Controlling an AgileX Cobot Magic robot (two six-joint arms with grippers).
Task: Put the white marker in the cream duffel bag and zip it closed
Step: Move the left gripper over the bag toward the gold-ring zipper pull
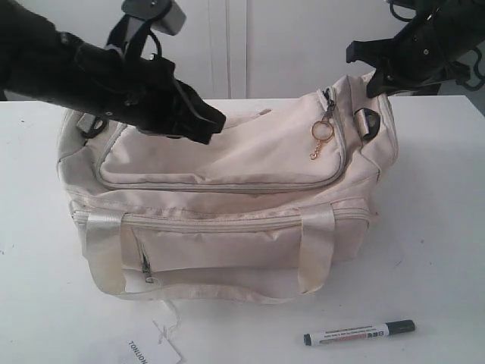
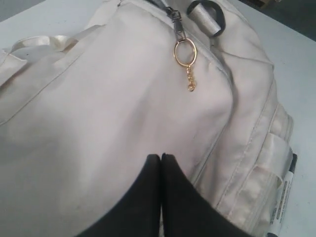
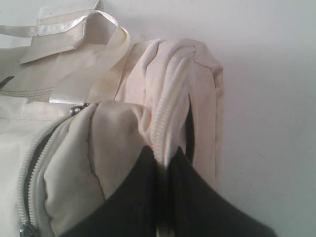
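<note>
The white marker [image 1: 359, 332] lies on the surface [image 1: 439, 227] at 5 o'clock from the cream duffel bag [image 1: 227, 197], its long axis 3-to-9, nearer the right fingers [image 3: 197, 197], which pinch the bag's end seam, while the left fingers [image 2: 148, 197] are pressed together, empty, over its top.

It looks like a robotics lab or test bench: a plain white table [image 1: 436, 250] stands against bare white wall panels [image 1: 295, 45], and two black robot arms, the left arm [image 1: 45, 53] and the right arm [image 1: 436, 38], reach in over its top
</note>
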